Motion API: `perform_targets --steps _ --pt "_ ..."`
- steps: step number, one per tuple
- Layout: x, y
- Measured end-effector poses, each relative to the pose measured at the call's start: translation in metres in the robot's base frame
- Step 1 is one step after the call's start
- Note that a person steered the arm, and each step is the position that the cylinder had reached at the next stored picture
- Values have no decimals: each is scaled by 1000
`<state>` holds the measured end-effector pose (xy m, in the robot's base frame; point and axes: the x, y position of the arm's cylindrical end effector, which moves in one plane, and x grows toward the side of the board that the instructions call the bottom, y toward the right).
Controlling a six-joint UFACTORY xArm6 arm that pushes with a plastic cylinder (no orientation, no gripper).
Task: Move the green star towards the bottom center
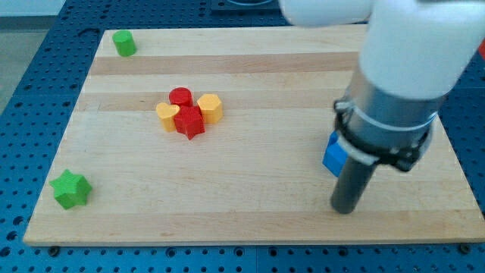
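Nearest the view's bottom sit two things far apart: the green star (71,189) at the bottom left corner of the wooden board (250,212), and my tip (345,208) at the lower right. I carry no claw, only a bare rod, so nothing opens, closes or holds. Just behind my rod, partly hidden by it, is a blue block (333,155) whose shape I cannot make out.

My tip is well apart from the star, so the step in hand, as I judge it, is the approach. To do it well I should travel along the board's lower strip, pass the star on its upper side, and settle on its left flank, so the push drives it rightward along the bottom edge. Contact through its centre should keep it from spinning off.

Farther up, mid-board, a tight cluster sits clear of that route: a red star (189,123), red cylinder (180,96), yellow heart (167,115) and yellow hexagon (210,108). Farthest, at the top left corner, stands a green cylinder (124,43).
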<state>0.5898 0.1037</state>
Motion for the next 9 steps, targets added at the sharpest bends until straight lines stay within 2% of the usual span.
perform_targets --steps 1,4,5,7,9 --pt "12 -67" --pt "28 -351" --pt "23 -408" --pt "-11 -387" --pt "-21 -260"
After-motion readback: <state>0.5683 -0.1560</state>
